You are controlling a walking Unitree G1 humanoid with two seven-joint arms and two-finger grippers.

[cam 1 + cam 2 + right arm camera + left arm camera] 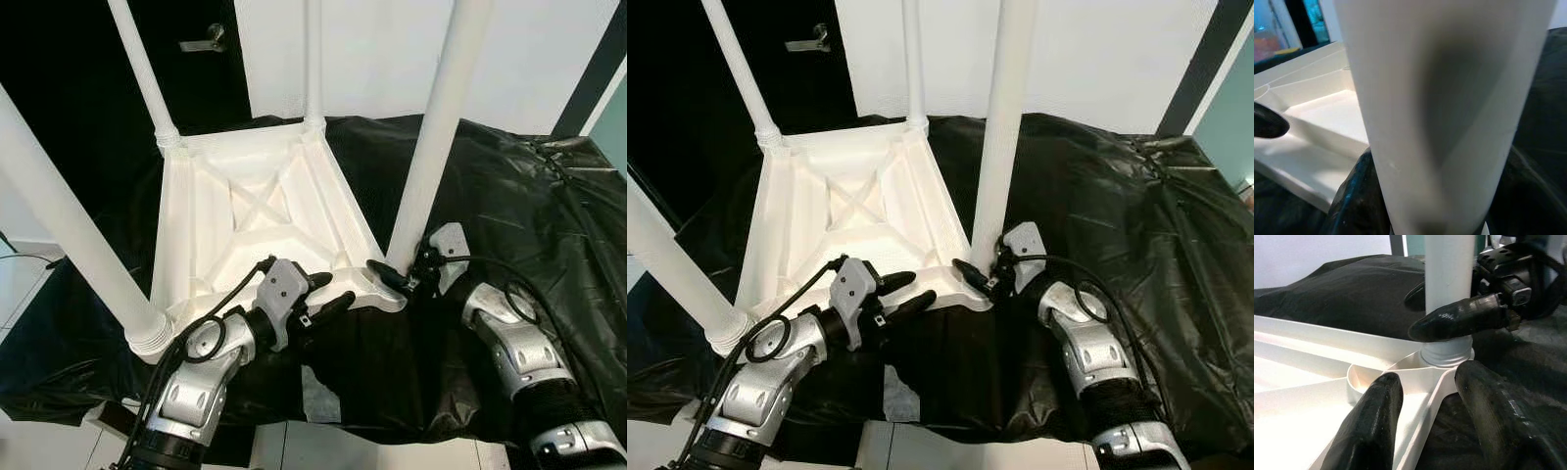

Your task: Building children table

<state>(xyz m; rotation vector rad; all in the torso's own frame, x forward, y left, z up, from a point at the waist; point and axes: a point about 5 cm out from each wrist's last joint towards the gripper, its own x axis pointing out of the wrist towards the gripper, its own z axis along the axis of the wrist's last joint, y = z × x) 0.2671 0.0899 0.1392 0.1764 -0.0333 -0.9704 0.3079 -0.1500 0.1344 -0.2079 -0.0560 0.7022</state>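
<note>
Lying upside down on the black sheet (549, 225), the tabletop (245, 220) looks light, rigid, slick plastic; right gripper (400, 277) clasps a leg (436, 137) low, left gripper (328, 294) gapes empty.

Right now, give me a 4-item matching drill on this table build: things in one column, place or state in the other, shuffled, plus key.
Column 1
1. right gripper
2. left gripper
3. white tabletop
4. black sheet

Column 2
A. lies upside down, ribbed underside up, legs pointing upward
B. fingers around the base of the near right table leg
C. covers the surface under the table
D. open, fingers straddling the tabletop's near corner rim

Pairs: 1-B, 2-D, 3-A, 4-C
</note>
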